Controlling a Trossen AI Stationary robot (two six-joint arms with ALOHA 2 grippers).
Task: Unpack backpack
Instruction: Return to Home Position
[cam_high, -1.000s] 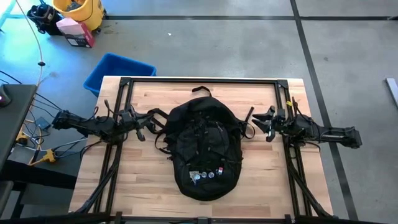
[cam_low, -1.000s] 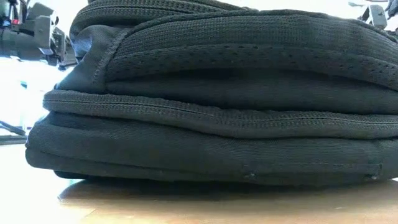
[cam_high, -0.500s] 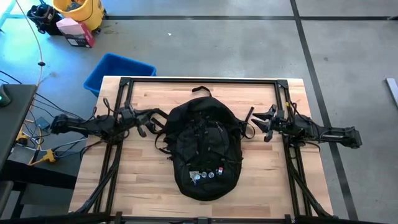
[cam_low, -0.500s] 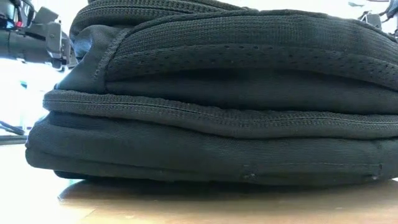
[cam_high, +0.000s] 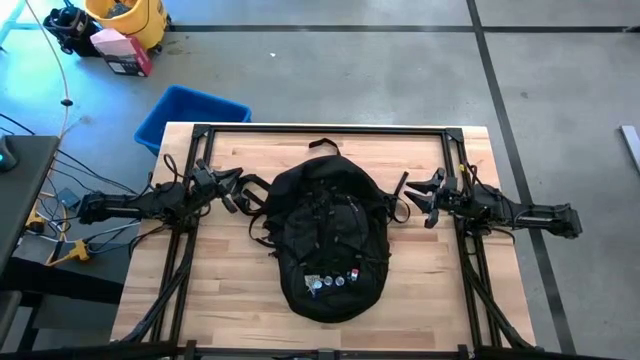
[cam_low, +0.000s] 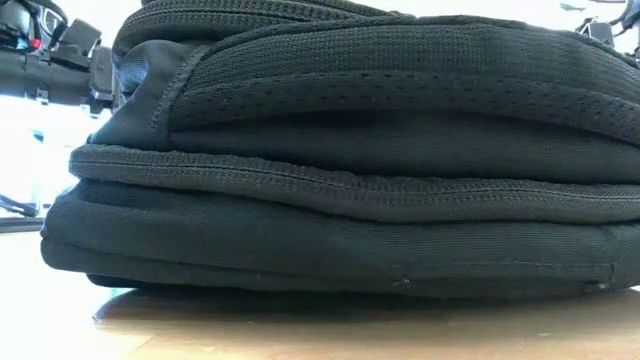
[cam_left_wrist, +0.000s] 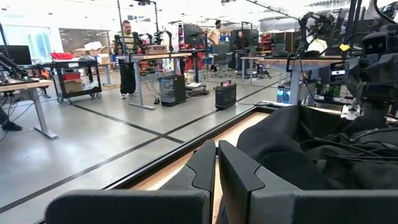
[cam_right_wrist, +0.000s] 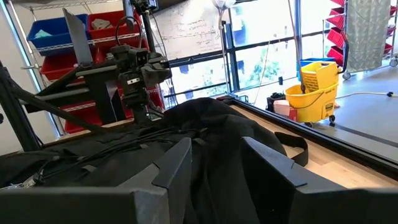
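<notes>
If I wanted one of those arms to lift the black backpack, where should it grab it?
Probably the small carry loop at the backpack's far end, approached from above. It arches clear of the body and looks thin enough for two fingers to close across. The backpack itself lies flat and wide, likely too bulky to pinch.

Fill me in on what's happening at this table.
A large black fabric backpack lies flat in the middle of the light wooden table, with its small round badges facing up. It looks closed. A dark robot arm flanks it on each side, reaching in low and level. The left hand sits by the bag's upper left with its fingers together. The right hand sits by the upper right with its fingers spread. Neither hand holds anything.
</notes>
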